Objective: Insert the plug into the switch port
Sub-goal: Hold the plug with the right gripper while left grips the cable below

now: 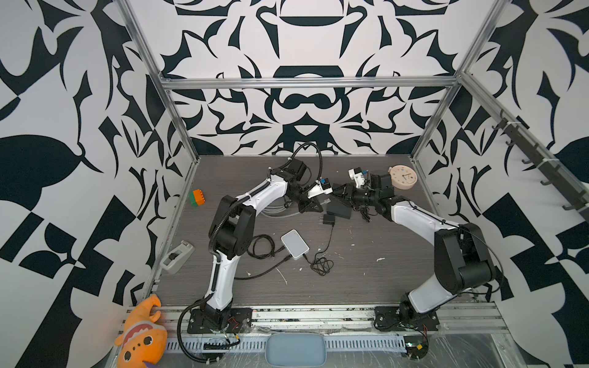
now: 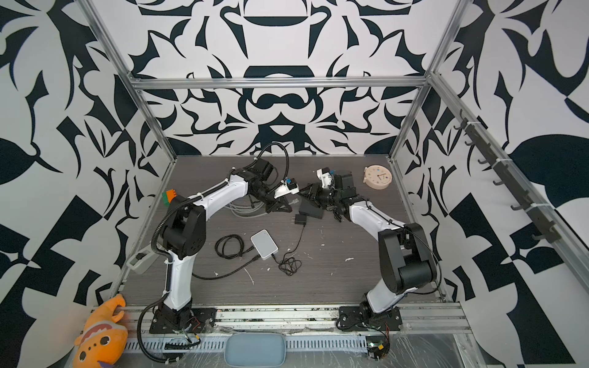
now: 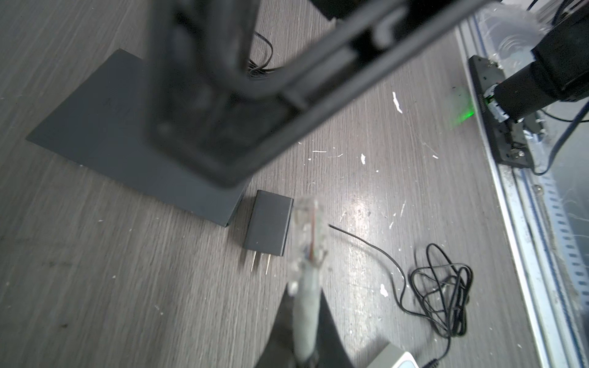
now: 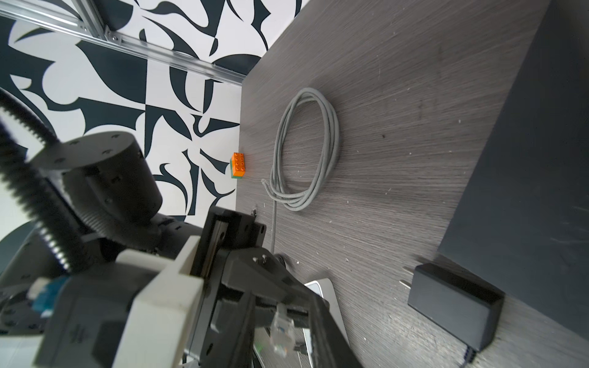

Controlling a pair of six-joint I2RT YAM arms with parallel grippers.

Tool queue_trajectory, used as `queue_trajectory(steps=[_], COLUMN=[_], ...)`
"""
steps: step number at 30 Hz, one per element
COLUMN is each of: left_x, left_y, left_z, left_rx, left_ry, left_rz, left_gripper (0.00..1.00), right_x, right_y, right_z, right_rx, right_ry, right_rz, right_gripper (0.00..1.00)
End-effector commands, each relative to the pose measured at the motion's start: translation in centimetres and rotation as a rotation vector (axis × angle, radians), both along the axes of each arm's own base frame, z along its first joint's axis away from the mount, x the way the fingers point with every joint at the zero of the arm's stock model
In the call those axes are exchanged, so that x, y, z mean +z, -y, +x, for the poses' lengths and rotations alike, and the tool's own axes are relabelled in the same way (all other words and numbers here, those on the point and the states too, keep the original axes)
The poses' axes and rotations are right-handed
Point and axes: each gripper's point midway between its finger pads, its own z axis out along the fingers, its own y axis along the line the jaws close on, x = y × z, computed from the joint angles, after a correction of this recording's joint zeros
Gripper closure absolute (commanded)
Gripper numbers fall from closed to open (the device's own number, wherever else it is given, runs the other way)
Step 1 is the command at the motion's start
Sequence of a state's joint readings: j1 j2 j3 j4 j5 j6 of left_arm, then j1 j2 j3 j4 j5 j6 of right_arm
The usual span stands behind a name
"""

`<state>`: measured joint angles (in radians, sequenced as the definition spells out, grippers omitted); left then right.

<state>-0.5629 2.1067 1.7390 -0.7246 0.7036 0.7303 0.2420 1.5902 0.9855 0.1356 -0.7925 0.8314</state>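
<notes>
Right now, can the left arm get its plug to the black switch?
Probably yes: the left hand holds the plug close beside the switch, but the right hand hangs over it and no ports show.

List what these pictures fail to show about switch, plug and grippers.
- Ports of the switch: no view shows them; the blurred right gripper covers part of it in the left wrist view, the frame edge cuts it in the right wrist view.
- The right gripper's state: blurred there, tiny in both top views.
- Contacts of the plug: out of focus in the left wrist view, too small in the right one.
</notes>
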Motion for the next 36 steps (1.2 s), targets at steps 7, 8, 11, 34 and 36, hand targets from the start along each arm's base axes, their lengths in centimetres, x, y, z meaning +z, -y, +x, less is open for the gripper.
queue_trajectory(steps=[7,8,11,34,36], left_x=[1.6,1.6,1.8,1.5,1.5], left_y=[0.1,0.2,0.2,-0.2,-0.2], left_z=[-0.9,-0.9,-0.9,-0.3,-0.3], left_rx=[-0.046,-0.046,-0.046,-0.003,-0.003], left_ry=[-0.075,-0.078,-0.079,-0.032,-0.033], left_rz=[-0.070,-0.071,-0.076,-0.050,-0.049], left_gripper=[1.00,1.00,1.00,1.00,1.00], right_x=[1.7,1.9,2.3,3.2,2.9], right_y=[-1.2,-1.3,-1.3,-2.5,-2.6], right_z=[-0.6,-0.5,-0.4,-1.3,-1.3], right_rx=[0.051,0.048,0.039,0.051,0.053], right_ry=[0.074,0.079,0.086,0.095,0.091], right_rz=[-0.029,-0.028,-0.022,-0.007,-0.011], right_gripper=[0.66,0.66,0.66,0.67,0.67])
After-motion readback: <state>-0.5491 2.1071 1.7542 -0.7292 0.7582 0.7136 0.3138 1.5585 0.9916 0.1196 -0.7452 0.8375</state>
